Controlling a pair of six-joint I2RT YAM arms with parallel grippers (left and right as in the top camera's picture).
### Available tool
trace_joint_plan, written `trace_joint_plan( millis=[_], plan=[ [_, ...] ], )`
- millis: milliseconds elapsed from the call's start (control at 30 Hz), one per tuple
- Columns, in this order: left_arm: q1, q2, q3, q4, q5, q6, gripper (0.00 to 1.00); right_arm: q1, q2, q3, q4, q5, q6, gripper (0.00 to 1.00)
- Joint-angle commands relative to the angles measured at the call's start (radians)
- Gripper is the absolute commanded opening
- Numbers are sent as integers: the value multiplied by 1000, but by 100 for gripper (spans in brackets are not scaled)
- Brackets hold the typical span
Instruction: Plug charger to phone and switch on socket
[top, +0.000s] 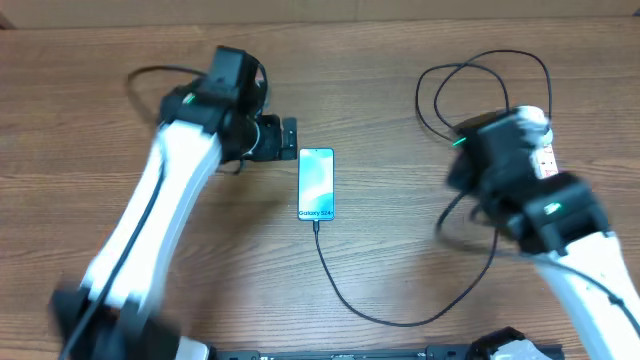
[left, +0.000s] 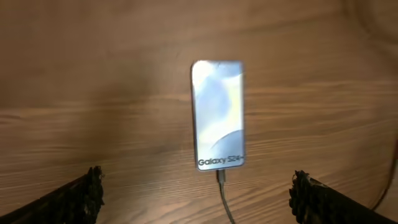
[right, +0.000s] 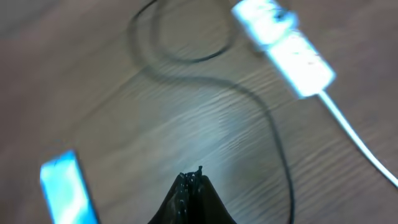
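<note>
Two black fingers of the left gripper stand spread wide at the bottom of the left wrist view, released and gripping nothing, with bare wood between them. Just beyond them the phone lies flat on the wooden table, screen up, its "Galaxy S24" text at the end nearer the fingers. The charger meets the middle of that end, its small tip touching the phone's edge, and its cable runs off toward the camera.

In the right wrist view the right gripper is clenched, its fingers pressed together into one dark point with nothing between them. It hangs over the table, apart from everything. The phone shows as a blurred blue slab at the lower left of that view, and the black cable curves past on the other side. Farther off the socket lies slanted and blurred, its thick white cord trailing toward the right edge.

From overhead, the cable sweeps from the phone in a wide curve toward the right arm, then loops beyond the socket, which that arm mostly hides. Whether the plug sits in the socket cannot be told.
</note>
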Motion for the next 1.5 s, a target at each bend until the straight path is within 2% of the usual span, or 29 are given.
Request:
trace_joint_plan(
  millis=[0,233,433,600,700,867,1200,1467],
  plan=[
    [-63,-204,-61,-17,-185,-50,100,-226,9,8,43,-151,-86,4],
    [-87,-499,-256,-27,-308,-205,99,-637,222,27,57,-398,-106,4],
    [-87,-693,-288,-97,-375,-222,100,-808,505,148,71,-572,-162,4],
    [-87,-850,-288,-180,-468,-220,100,-829,703,267,61,-586,-197,4],
    [-87,-882,-288,-241,-490,-220,100,-829,762,317,61,-578,-203,4],
    [-87,-884,-289,-324,-489,-221,100,-829,797,372,89,-542,-211,4],
    [-79,-885,-289,-329,-489,-221,100,-828,828,372,127,-511,-214,4],
    [30,-923,-289,-329,-489,-221,100,-825,895,372,153,-530,-214,4]
  ],
)
